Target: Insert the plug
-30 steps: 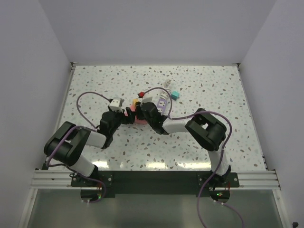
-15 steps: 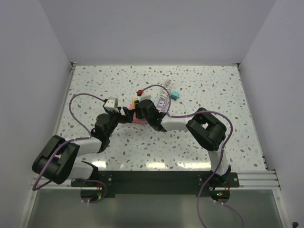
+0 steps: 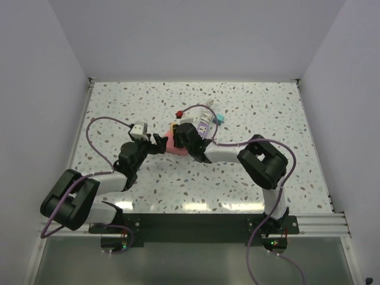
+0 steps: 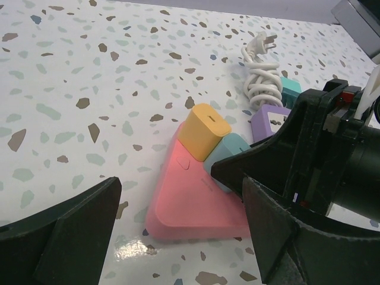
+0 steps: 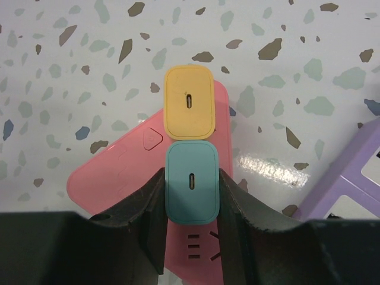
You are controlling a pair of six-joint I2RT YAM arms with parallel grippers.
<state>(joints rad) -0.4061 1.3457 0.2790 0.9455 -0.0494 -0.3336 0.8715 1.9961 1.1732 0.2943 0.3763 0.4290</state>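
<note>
A pink triangular power strip (image 3: 168, 145) lies flat mid-table. A yellow plug (image 5: 189, 102) sits in it. Right in front of that, a teal plug (image 5: 191, 183) stands upright on the strip (image 5: 116, 169), and my right gripper (image 5: 191, 178) is shut on its two sides. In the left wrist view the yellow plug (image 4: 205, 130) and teal plug (image 4: 230, 151) stand side by side on the strip (image 4: 190, 199). My left gripper (image 4: 181, 185) is open, its fingers (image 4: 83, 219) spread to either side of the strip's near corner without touching it.
A purple socket block (image 4: 270, 119) lies just behind the strip. Beyond it are a coiled white cable (image 4: 261, 77) and a small teal block (image 3: 218, 119). A red connector (image 3: 180, 114) on a purple lead is on my right gripper. White walls enclose the table.
My left gripper has opened wider and its arm has dropped back towards the near left. The right gripper, the teal plug and the strip have shifted slightly right.
</note>
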